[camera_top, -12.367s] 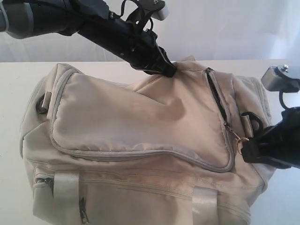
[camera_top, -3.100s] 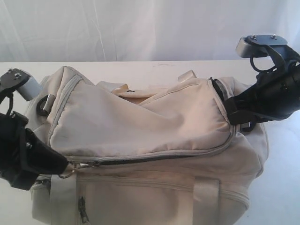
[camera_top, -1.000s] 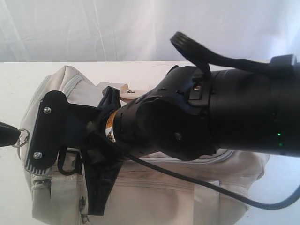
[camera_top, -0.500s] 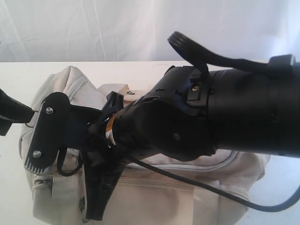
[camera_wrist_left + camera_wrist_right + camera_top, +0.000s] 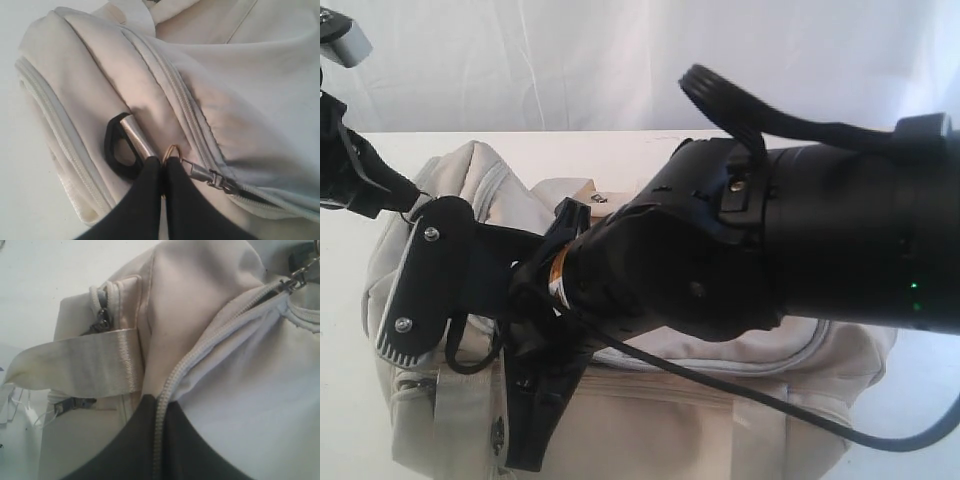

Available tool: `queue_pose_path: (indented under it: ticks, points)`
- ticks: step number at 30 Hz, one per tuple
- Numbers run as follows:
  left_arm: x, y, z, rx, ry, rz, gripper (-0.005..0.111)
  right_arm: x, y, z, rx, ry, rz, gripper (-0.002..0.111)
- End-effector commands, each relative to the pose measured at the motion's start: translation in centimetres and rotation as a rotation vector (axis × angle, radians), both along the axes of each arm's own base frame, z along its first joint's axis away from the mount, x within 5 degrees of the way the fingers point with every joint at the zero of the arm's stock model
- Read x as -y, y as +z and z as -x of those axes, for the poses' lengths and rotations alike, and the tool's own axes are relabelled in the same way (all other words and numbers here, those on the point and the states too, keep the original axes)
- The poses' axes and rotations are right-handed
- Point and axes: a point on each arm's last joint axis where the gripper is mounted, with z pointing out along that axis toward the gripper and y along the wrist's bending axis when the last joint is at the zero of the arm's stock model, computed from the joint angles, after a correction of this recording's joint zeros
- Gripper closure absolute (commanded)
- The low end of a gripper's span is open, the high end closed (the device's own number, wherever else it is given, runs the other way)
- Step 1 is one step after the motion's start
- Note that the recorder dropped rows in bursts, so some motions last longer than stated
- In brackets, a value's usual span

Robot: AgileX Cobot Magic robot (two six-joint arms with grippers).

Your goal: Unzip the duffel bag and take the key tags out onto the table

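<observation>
Start from the white bench (image 5: 342, 330). Find the beige duffel bag (image 5: 650, 420) lying on it, filling most of the exterior frame and largely hidden behind the bulky black right arm (image 5: 800, 250) across the centre. Expect the key tags inside the bag; none visible in any view.

Step in hand, by judgement: unzipping the main flap. See the right tool (image 5: 156, 412) clenched on the flap's edge at the zipper teeth (image 5: 172, 377), low in the middle of its wrist frame. See the left tool (image 5: 163, 165) pinched shut on the small gold pull ring (image 5: 171, 150), at the upper left of the exterior frame. Note the black D-ring (image 5: 117, 150) just beside it and the grey slider (image 5: 216, 179) hanging from the ring.

To do it well:
- Pull the ring along the line of the teeth, never up or away from it, to avoid jamming the slider.
- Use the right tool as an anchor, holding the flap edge taut.
- Watch for loose fabric bunching ahead of the slider round the bag's curved end.
- Ease off at any dragging of the bag across the bench.

Writing: only an orange-and-white sticker (image 5: 557, 283) on the right arm and a small pale tag (image 5: 597, 198) on the bag, both too small to read. No brand legible.
</observation>
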Motion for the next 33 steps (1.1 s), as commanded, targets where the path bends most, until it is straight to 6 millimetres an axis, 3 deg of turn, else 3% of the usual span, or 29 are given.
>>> queue_pose_path:
  ticks: [1,13,26,33]
  points:
    - [-0.3,1.2,-1.8,0.087,0.033,-0.021,0.107,0.6,-0.8,0.7,-0.081,-0.006,0.082,0.108]
    - [0.0,2.7,-7.0,0.074,-0.001,-0.016,0.107,0.9,-1.0,0.8,-0.106,-0.01,0.11,0.108]
    - [-0.3,-0.3,-12.6,0.107,0.082,-0.014,0.107,0.9,-1.1,1.0,-0.135,-0.018,0.11,0.108]
    - [-0.4,-1.4,-13.5,0.106,0.1,-0.017,0.106,0.8,-1.0,1.0,-0.127,-0.02,0.095,0.108]
